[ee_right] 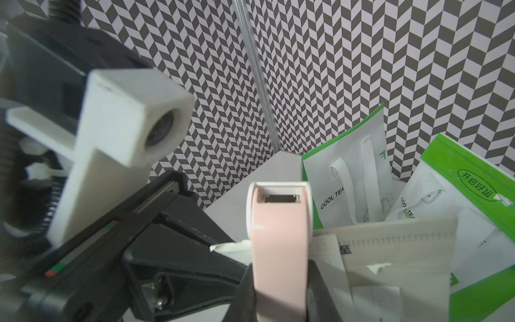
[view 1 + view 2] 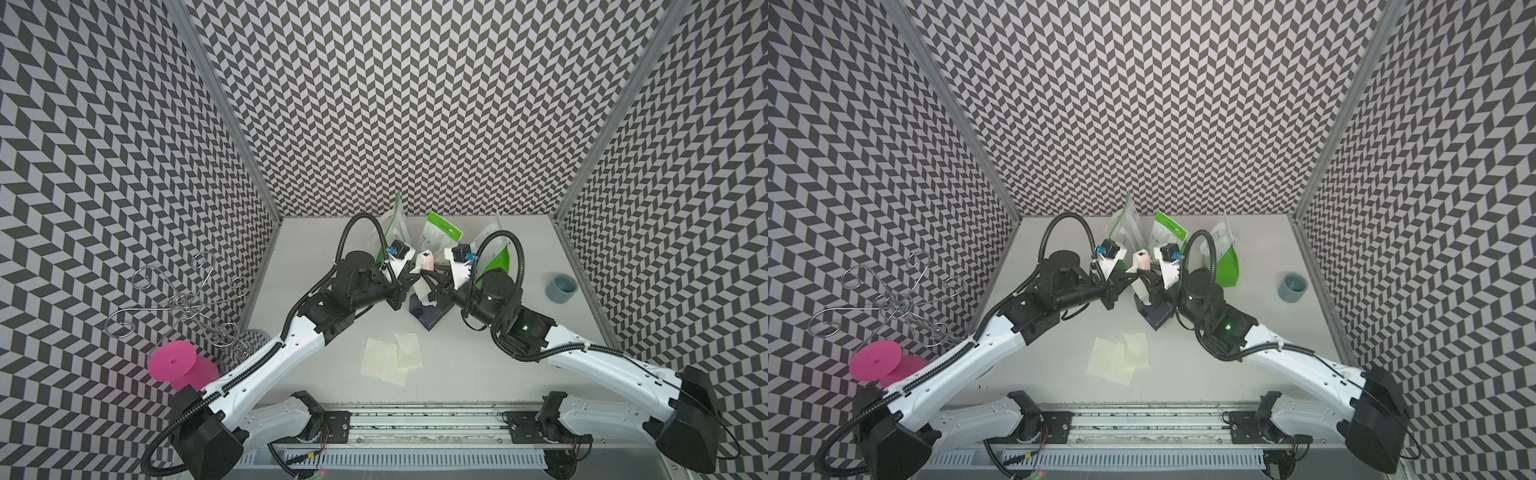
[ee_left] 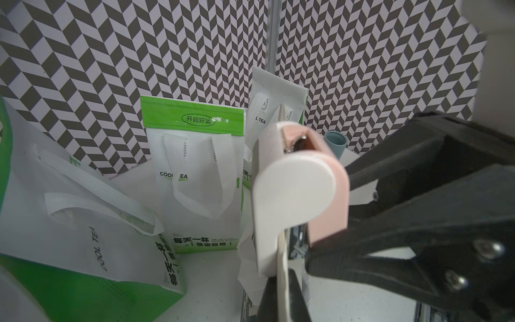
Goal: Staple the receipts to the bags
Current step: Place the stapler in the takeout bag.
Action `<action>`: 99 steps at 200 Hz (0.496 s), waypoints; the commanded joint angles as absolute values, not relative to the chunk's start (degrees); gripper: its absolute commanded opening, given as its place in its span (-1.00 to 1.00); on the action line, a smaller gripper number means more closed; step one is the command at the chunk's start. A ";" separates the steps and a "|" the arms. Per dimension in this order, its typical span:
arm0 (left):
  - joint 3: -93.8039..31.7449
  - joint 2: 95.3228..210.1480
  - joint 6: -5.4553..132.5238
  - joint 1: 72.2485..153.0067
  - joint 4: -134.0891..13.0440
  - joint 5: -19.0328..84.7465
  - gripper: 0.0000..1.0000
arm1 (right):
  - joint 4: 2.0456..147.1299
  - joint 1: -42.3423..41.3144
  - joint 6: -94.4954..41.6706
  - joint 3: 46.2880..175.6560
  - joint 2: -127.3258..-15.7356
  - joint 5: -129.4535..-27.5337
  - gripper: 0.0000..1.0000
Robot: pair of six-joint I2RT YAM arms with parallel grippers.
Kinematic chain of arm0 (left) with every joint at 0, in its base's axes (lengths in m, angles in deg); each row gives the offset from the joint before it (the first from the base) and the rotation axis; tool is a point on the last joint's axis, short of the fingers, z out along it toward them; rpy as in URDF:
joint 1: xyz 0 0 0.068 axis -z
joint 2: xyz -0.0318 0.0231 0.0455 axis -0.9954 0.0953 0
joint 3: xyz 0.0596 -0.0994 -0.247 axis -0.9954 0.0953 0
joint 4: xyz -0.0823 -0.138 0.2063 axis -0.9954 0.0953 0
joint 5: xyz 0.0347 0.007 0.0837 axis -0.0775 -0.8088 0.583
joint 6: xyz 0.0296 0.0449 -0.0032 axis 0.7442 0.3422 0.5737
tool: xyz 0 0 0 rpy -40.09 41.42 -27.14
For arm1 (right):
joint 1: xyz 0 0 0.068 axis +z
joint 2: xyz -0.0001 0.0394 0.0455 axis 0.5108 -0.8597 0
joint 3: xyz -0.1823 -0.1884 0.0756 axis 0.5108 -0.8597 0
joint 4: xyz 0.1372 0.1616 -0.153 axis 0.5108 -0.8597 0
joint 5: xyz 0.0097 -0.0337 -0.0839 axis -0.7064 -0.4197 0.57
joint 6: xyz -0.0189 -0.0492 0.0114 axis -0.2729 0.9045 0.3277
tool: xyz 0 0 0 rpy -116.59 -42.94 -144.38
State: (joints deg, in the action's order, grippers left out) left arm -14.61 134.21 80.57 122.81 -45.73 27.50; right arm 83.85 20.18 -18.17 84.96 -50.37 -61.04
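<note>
Pink stapler (image 1: 278, 245) clamped in R hand (image 1: 280, 291), receipt (image 3: 282, 267) pinched in L hand (image 3: 282, 304).

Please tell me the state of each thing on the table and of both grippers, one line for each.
left gripper: shut on the held receipt
right gripper: shut on the stapler
stapler: gripped, mouth over the paper edge
held receipt: pinched, seen edge-on
navy bag: under the grippers, mostly hidden
green bags: three, standing, leaning
loose receipts: lying flat, overlapping
grey-blue cup: upright, open end up
</note>
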 commanded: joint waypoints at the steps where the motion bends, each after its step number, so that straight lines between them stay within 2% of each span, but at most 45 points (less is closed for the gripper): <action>1: -15.93 134.44 81.67 123.13 -46.91 27.25 -1.00 | 80.73 21.20 -14.21 86.75 -51.12 -58.12 -0.78; 60: -16.50 134.52 82.37 123.12 -47.19 26.54 -1.00 | 78.28 23.61 -15.28 83.30 -52.15 -54.20 -0.80; 99: -16.59 134.60 83.61 123.29 -46.54 24.63 -1.00 | 77.70 23.60 -17.15 83.18 -53.20 -54.06 -0.70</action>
